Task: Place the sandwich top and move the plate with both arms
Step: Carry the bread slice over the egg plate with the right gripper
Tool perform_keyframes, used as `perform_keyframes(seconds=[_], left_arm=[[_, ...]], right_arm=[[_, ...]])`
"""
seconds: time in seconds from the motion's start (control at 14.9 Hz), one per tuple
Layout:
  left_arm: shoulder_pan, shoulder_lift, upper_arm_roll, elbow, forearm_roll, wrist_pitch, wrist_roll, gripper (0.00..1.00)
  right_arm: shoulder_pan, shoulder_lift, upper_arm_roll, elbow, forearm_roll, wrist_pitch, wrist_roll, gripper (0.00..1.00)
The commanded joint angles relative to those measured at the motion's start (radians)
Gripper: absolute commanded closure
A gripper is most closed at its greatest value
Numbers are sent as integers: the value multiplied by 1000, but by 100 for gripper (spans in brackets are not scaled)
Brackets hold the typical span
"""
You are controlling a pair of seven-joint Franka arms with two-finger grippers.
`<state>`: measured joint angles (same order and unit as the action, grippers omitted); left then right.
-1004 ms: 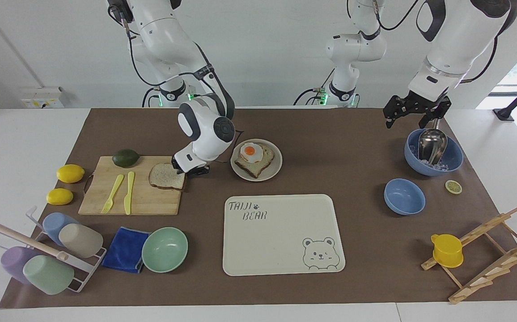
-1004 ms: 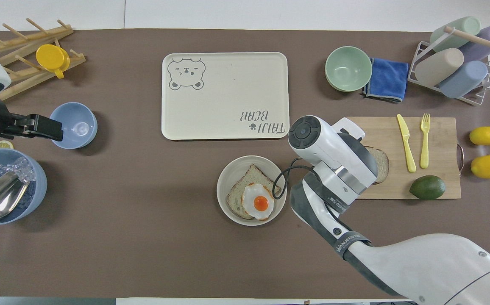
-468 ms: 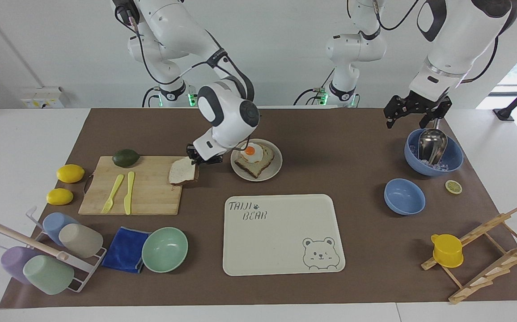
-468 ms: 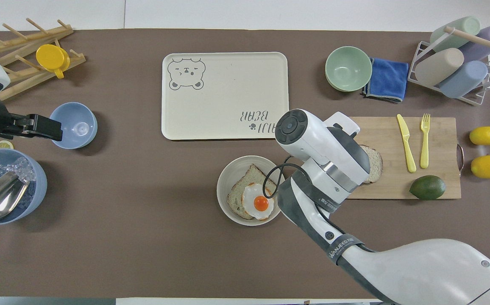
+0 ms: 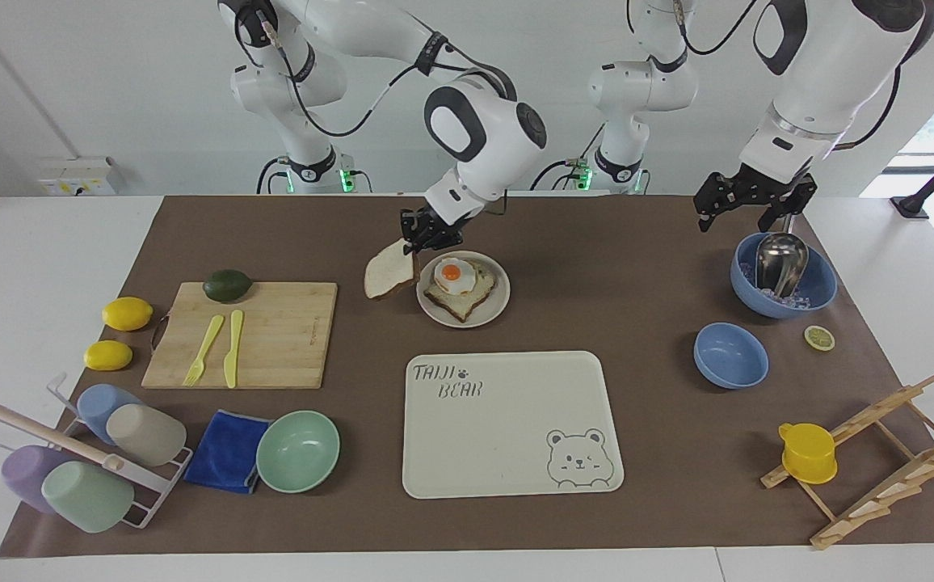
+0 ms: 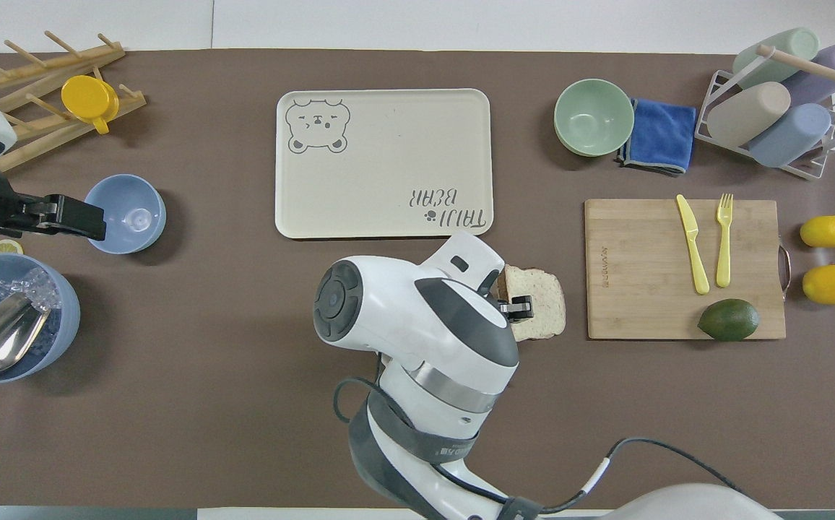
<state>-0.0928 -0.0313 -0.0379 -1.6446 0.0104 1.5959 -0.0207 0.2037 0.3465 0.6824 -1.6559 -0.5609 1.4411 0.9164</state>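
Plate (image 5: 491, 311) and egg toast (image 5: 459, 293) hidden under the right arm (image 6: 417, 325) in the overhead view.

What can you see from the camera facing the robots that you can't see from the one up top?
Only the facing view shows the plate with the egg toast; the right arm hides them from overhead. Only the overhead view shows ice clearly in the big blue bowl. Both show the right gripper holding the bread slice in the air, and the left gripper waiting.

Two lemons (image 5: 127, 314), six cups (image 5: 146, 434), three bowls (image 5: 298, 451).
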Motion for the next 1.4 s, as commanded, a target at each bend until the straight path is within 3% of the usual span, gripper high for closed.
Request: perform_keyframes(seconds=[0.0, 0.27, 1.14, 1.34], left_arm=[[25, -24, -5, -21, -3, -1, -4, 0], [60, -24, -3, -21, 2, -2, -4, 0], [96, -25, -2, -29, 3, 12, -5, 0], [97, -27, -2, -35, 3, 18, -5, 0]], right_arm=[[-12, 34, 69, 37, 24, -8, 82, 100], [-33, 66, 72, 42, 62, 188, 110, 100], [-40, 66, 75, -61, 88, 297, 118, 100], [-41, 71, 74, -61, 126, 364, 116, 88]])
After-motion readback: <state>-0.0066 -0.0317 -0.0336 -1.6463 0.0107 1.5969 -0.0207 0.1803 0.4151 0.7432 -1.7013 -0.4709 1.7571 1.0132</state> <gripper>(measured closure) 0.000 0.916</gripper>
